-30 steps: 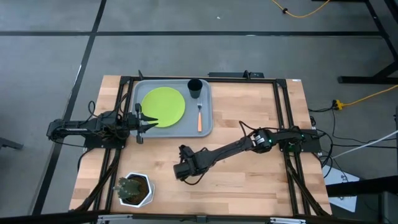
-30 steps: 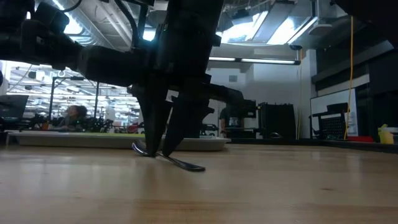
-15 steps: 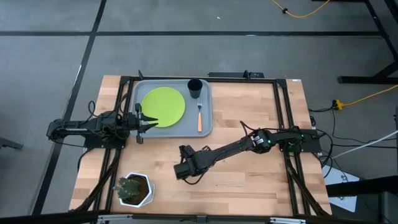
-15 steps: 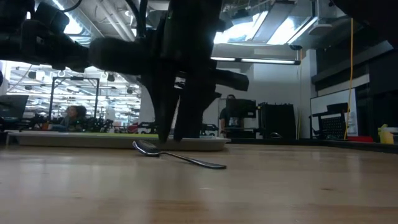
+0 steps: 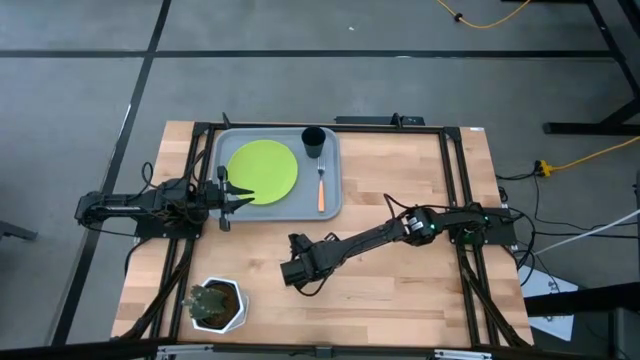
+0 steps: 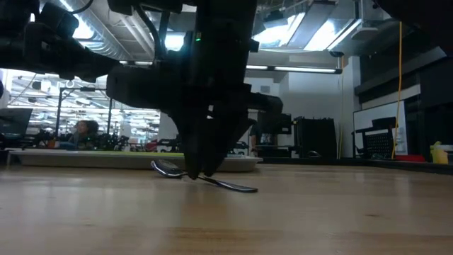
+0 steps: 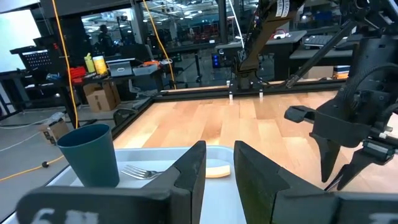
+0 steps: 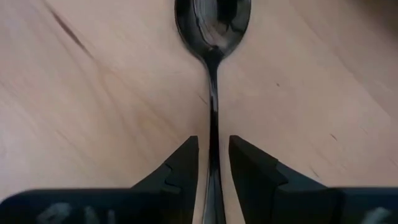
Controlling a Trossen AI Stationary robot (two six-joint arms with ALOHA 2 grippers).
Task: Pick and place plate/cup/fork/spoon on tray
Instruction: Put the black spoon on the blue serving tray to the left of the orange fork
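Note:
The dark spoon [image 8: 213,22] lies flat on the bare wooden table [image 5: 400,290], in front of the tray; the low view shows it too [image 6: 233,186]. My right gripper [image 5: 297,272] points down over it. Its fingers stand close on either side of the spoon's thin handle [image 8: 213,124], a narrow gap open, touching nothing. The grey-blue tray [image 5: 225,145] at the far left holds the lime-green plate [image 5: 263,170], the dark cup [image 5: 313,141] and the orange-handled fork [image 5: 320,187]. My left gripper [image 5: 240,197] waits at the tray's left edge, slightly open and empty.
A white hexagonal pot with a plant [image 5: 215,305] stands at the table's near left corner. Black frame rails [image 5: 455,200] run along the table's left and right sides. Bare wood lies to the right of the spoon and in front of it.
My right gripper has risen off the spoon and come down again over its handle, its fingers as far apart as a second ago. The spoon's handle end has shifted along the table while its bowl has stayed in place.

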